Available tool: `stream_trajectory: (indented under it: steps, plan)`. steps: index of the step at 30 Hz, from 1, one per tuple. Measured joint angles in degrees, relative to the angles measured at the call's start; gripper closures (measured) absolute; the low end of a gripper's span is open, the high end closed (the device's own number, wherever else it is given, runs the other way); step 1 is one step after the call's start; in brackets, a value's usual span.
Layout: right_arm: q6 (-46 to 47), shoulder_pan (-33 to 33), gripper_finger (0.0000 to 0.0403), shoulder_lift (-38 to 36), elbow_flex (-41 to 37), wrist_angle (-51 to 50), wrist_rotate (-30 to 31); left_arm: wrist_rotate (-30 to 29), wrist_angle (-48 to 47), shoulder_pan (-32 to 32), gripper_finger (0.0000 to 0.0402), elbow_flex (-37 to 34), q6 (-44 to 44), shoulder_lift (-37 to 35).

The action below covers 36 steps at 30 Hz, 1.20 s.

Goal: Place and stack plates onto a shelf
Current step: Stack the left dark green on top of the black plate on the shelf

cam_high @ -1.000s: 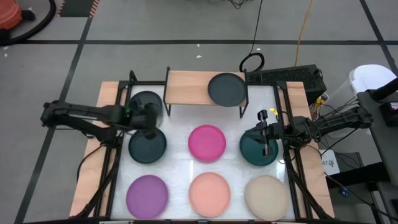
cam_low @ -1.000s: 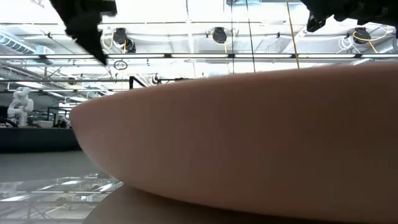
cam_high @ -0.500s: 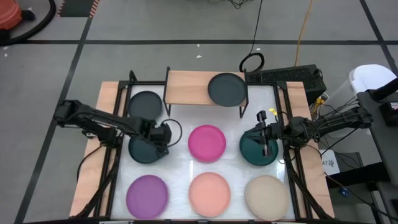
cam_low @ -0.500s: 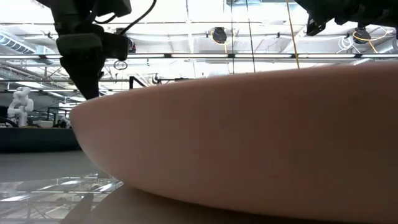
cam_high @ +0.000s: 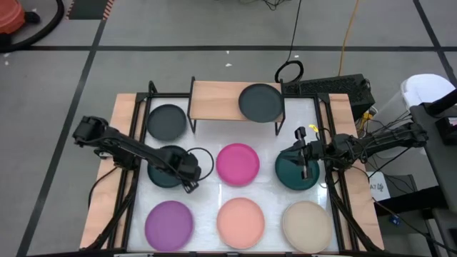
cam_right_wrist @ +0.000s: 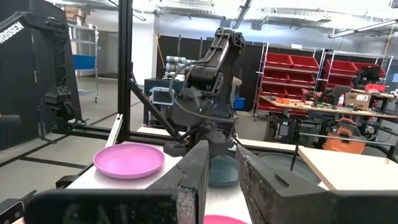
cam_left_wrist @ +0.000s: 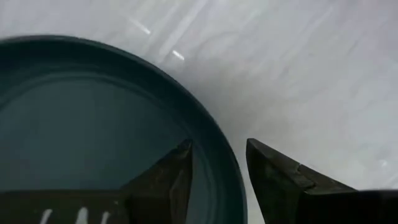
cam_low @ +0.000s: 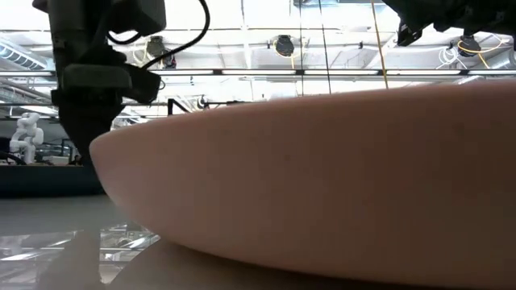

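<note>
One dark teal plate [cam_high: 166,171] near the bench's [cam_high: 271,146] left edge sits with its rim between the left claw's [cam_high: 191,180] parted fingers, so clenching and lifting toward the shelf [cam_high: 214,100] comes next, while the right claw [cam_high: 305,168] waits, fingers nearly together and empty, over another teal plate [cam_high: 294,175].

**What Stood Around My Workplace**

I worked at a white-topped table [cam_high: 273,193] edged in pale wood, set on a grey floor [cam_high: 178,28] crossed by dark lines. Behind the table a black cable [cam_high: 278,73] lay coiled in a ring, and a yellow cord [cam_high: 349,32] ran away across the floor. A black box [cam_high: 335,87] sat at the table's far right corner, with a white bin [cam_high: 427,89] beyond it. Something orange [cam_high: 13,14] showed in the far left corner. Out in the room I saw racks of red bins [cam_right_wrist: 292,65], a cluttered bench [cam_right_wrist: 311,102] and a white figure [cam_low: 28,133].
</note>
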Motion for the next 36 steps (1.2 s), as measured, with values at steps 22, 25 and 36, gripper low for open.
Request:
stream_trajectory:
  steps: [22,25,36]
  plan:
    - [0.23,0.0,0.0335,-0.01,0.0,0.25,0.13,9.5,-11.2,-2.3,0.0393,20.32,12.75,2.2]
    - [0.26,0.0,0.0335,-0.2,0.0,1.69,-0.02,4.2,-14.95,-3.17,0.0393,29.34,18.2,2.14]
    - [0.26,0.0,0.0335,-3.75,0.0,4.21,-0.16,-21.26,-6.47,6.85,0.0394,46.56,56.78,2.55]
